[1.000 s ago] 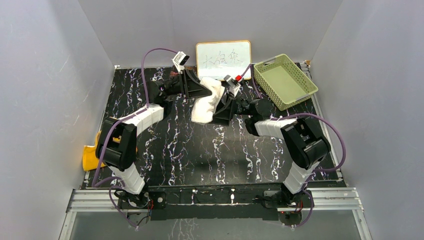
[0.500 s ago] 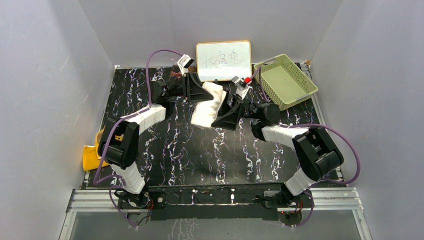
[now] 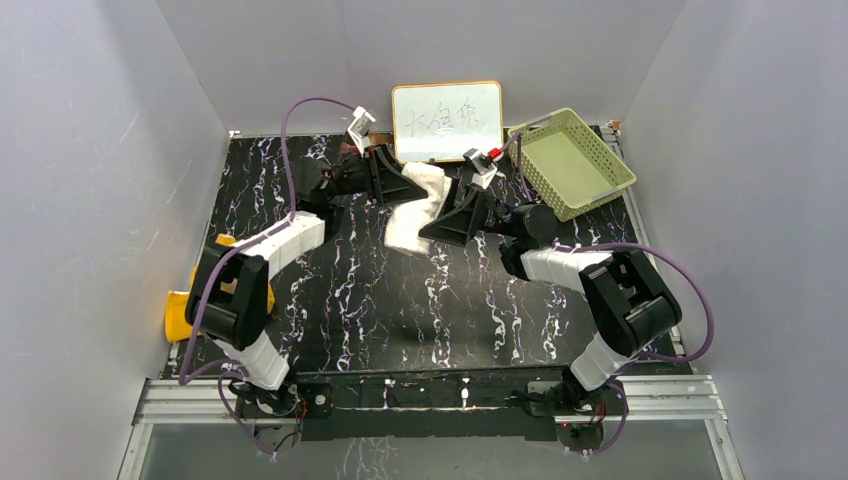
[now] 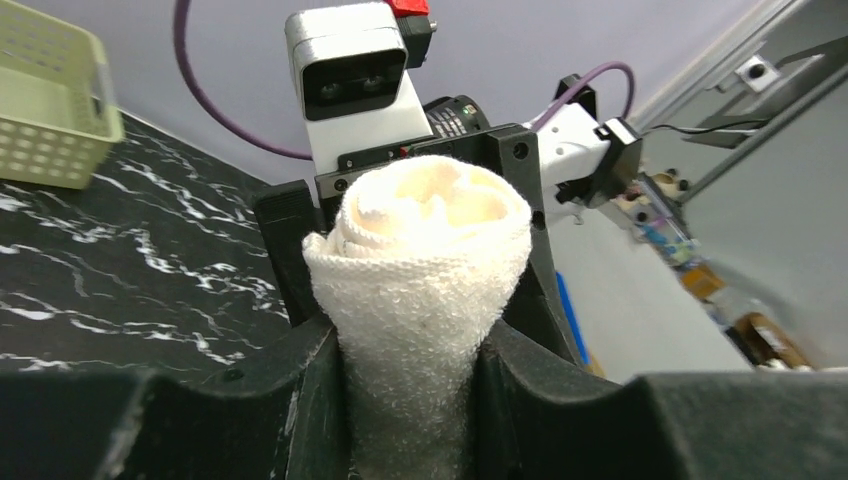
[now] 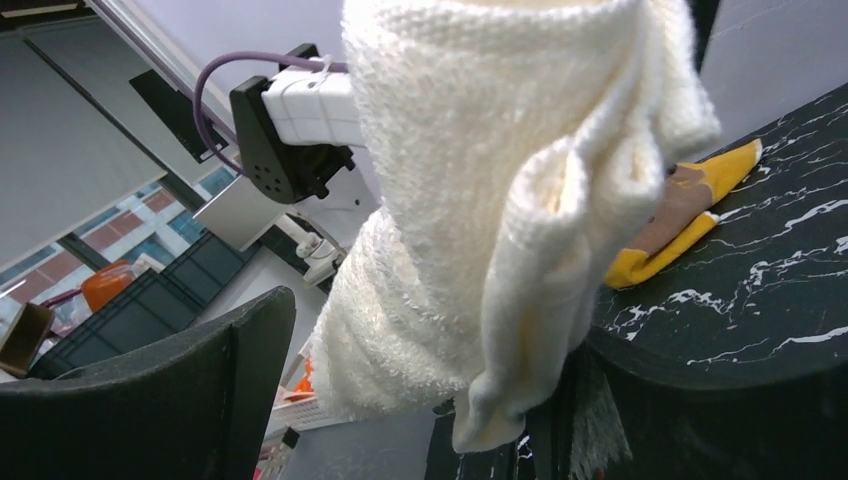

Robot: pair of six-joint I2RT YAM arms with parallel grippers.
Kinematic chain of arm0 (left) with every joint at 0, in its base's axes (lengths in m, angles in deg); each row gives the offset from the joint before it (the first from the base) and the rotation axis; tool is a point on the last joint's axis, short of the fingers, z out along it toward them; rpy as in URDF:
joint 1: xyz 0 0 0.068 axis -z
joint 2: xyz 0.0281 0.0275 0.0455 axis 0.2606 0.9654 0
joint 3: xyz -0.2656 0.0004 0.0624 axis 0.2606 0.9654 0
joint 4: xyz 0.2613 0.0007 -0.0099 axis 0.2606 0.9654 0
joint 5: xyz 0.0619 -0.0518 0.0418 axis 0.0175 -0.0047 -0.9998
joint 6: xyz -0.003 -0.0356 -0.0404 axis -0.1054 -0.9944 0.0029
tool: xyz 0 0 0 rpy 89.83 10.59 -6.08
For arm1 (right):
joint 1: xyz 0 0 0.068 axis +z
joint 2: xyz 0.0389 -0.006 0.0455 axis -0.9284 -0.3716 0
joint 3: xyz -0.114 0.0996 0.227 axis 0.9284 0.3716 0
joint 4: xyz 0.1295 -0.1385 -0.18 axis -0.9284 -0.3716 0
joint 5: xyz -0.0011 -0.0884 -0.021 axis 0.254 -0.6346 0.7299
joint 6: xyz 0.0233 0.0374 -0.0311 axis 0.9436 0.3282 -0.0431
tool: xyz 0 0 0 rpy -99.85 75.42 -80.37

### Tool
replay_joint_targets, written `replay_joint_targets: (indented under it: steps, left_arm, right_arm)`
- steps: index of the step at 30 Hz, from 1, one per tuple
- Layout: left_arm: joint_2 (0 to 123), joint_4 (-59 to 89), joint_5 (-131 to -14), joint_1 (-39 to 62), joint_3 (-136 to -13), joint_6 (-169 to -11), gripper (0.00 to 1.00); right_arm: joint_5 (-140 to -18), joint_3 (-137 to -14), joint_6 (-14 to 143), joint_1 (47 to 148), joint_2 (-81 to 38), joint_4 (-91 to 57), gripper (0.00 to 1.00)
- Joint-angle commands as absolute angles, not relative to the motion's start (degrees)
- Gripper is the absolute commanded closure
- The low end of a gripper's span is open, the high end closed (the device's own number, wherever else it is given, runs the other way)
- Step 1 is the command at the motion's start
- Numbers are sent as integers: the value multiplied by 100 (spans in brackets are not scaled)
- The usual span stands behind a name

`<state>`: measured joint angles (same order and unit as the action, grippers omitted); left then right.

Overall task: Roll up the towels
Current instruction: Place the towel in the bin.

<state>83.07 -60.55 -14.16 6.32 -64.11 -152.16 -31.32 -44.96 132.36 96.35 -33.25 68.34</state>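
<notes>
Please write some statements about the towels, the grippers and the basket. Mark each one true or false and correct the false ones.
1. The left gripper clamps the rolled white towel. True.
2. The green basket holds the yellow towel. False: the basket is empty; that towel lies at the left edge of the table.
3. The right gripper is shut tight on the white towel. False: its jaws stand open, and one finger is clear of the cloth.
4. A whiteboard with writing stands at the back. True.
</notes>
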Motion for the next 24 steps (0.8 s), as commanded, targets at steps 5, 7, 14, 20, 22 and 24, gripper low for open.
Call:
replay_joint_targets:
  steps: [5, 7, 14, 20, 22, 24]
  left_arm:
    - [7311, -3184, -2020, 616, -6275, -12187, 66]
    - [7243, -2976, -2126, 616, -6240, -11987, 66]
    - [7089, -2516, -2408, 617, -6114, -11525, 62]
    - [6840, -1792, -3027, 597, -6176, -11076, 49]
    - [6705, -1580, -3406, 554, -6232, -11011, 40]
    - [6558, -1342, -3671, 491, -6333, -10940, 30]
  right_arm:
    - [-4138, -4657, 12282, 9708, -2871, 5810, 29]
    - [-4257, -4710, 12047, 9727, -2826, 5355, 31]
    - [-4430, -4929, 11630, 9779, -2850, 4440, 50]
    - [-4541, -5124, 10939, 9800, -2716, 3301, 82]
    - [-4750, -5136, 10608, 9805, -2547, 2833, 92]
    - [-5093, -5093, 10235, 9787, -2340, 2390, 97]
